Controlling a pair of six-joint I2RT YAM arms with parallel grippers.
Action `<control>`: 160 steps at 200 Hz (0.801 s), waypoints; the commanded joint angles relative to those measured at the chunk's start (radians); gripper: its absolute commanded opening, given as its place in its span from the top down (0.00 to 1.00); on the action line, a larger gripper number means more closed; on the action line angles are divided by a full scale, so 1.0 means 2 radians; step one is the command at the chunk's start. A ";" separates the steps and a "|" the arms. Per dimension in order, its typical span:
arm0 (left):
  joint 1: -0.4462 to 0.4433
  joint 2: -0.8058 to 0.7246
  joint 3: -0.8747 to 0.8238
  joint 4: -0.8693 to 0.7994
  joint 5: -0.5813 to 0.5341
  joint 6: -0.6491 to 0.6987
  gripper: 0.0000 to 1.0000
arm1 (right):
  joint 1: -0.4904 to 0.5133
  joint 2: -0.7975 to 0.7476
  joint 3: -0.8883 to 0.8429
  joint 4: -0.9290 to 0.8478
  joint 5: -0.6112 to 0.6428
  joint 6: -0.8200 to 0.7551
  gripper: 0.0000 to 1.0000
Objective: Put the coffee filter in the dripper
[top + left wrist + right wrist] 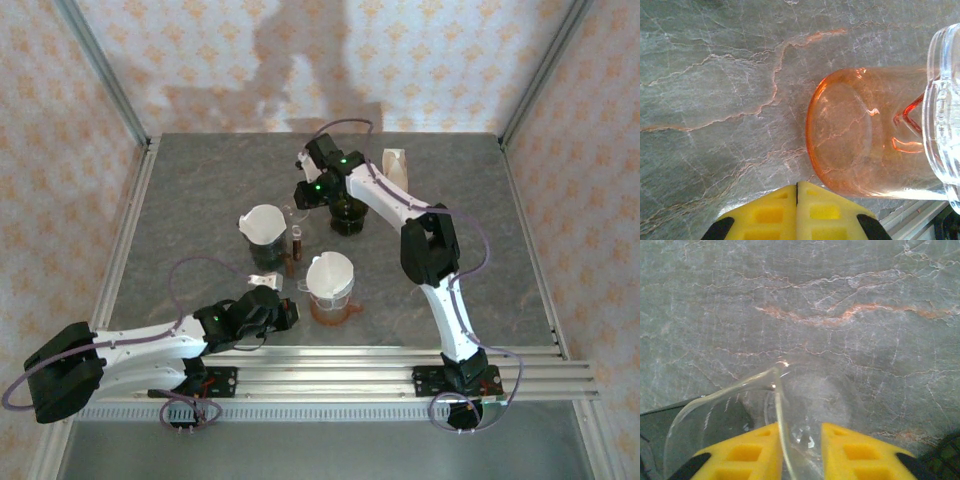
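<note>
A clear glass dripper (pixel 777 390) sits between my right gripper's (pixel 800 440) yellow fingers, its rim running along the left finger (pixel 747 452); the jaws are still closing on it. In the top view this right gripper (pixel 308 190) is far out on the table, beside a dark cup (pixel 348 215). White paper coffee filters sit in a cone (pixel 263 223) at centre left and in another cone (pixel 330 272) on an orange glass cup (pixel 332 308). My left gripper (pixel 287 312) rests shut and empty just left of that orange cup (pixel 865 135), its left gripper pads (pixel 797 192) pressed together.
A folded stack of paper filters (pixel 397 165) stands at the back right of the grey stone table (pixel 200 200). A small brown bottle (pixel 295 248) stands between the two cones. A small clear item (pixel 264 280) lies near the left gripper. Metal rails (pixel 400 360) run along the near edge.
</note>
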 commanded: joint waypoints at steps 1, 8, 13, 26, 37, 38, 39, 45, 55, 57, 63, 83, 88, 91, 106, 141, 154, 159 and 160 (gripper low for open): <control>-0.002 0.000 0.000 -0.004 -0.011 0.002 0.97 | 0.004 0.003 0.024 -0.012 0.007 0.002 0.80; -0.003 0.001 0.000 -0.004 -0.011 0.001 0.97 | 0.004 0.003 0.026 -0.011 0.008 0.003 0.82; -0.002 0.000 0.000 -0.005 -0.011 0.001 0.97 | 0.004 0.003 0.026 -0.010 0.010 0.005 0.83; -0.002 0.000 -0.001 -0.005 -0.011 0.001 0.97 | 0.005 0.000 0.028 -0.007 0.014 0.007 0.86; -0.002 0.000 -0.002 -0.004 -0.011 0.000 0.97 | 0.004 -0.001 0.031 -0.006 0.019 0.008 0.89; -0.003 0.000 -0.002 -0.004 -0.011 0.000 0.97 | 0.004 -0.001 0.031 -0.006 0.019 0.008 0.89; -0.002 0.000 -0.002 -0.004 -0.011 0.000 0.97 | 0.004 -0.001 0.031 -0.006 0.019 0.008 0.89; -0.002 -0.001 -0.002 -0.004 -0.011 0.000 0.97 | 0.004 -0.002 0.032 -0.005 0.023 0.010 0.92; -0.002 -0.002 -0.003 -0.005 -0.011 -0.001 0.97 | 0.005 -0.003 0.034 -0.005 0.028 0.012 0.95; -0.002 -0.003 -0.003 -0.005 -0.011 -0.001 0.97 | 0.004 -0.003 0.035 -0.004 0.029 0.011 0.95; -0.002 -0.003 -0.003 -0.006 -0.012 -0.001 0.97 | 0.004 -0.003 0.038 -0.005 0.030 0.012 0.97; -0.002 -0.005 -0.004 -0.007 -0.013 -0.001 0.97 | 0.004 -0.004 0.043 -0.005 0.037 0.014 1.00; -0.002 -0.005 -0.004 -0.006 -0.013 -0.002 0.97 | 0.004 -0.005 0.044 -0.003 0.041 0.015 1.00; -0.002 -0.006 -0.004 -0.006 -0.013 -0.002 0.97 | 0.004 -0.006 0.044 0.000 0.043 0.017 1.00; -0.002 -0.005 -0.004 -0.006 -0.013 -0.003 0.97 | 0.003 -0.010 0.046 0.006 0.049 0.023 1.00; -0.002 -0.007 -0.005 -0.007 -0.013 -0.004 0.97 | -0.002 -0.026 0.047 0.017 0.078 0.034 1.00; -0.002 -0.009 -0.006 -0.007 -0.013 -0.004 0.97 | -0.007 -0.035 0.047 0.022 0.085 0.040 1.00; -0.002 -0.010 -0.007 -0.007 -0.013 -0.004 0.97 | -0.009 -0.039 0.047 0.025 0.086 0.042 1.00; -0.003 -0.010 -0.007 -0.007 -0.013 -0.004 0.97 | -0.009 -0.039 0.047 0.025 0.087 0.043 1.00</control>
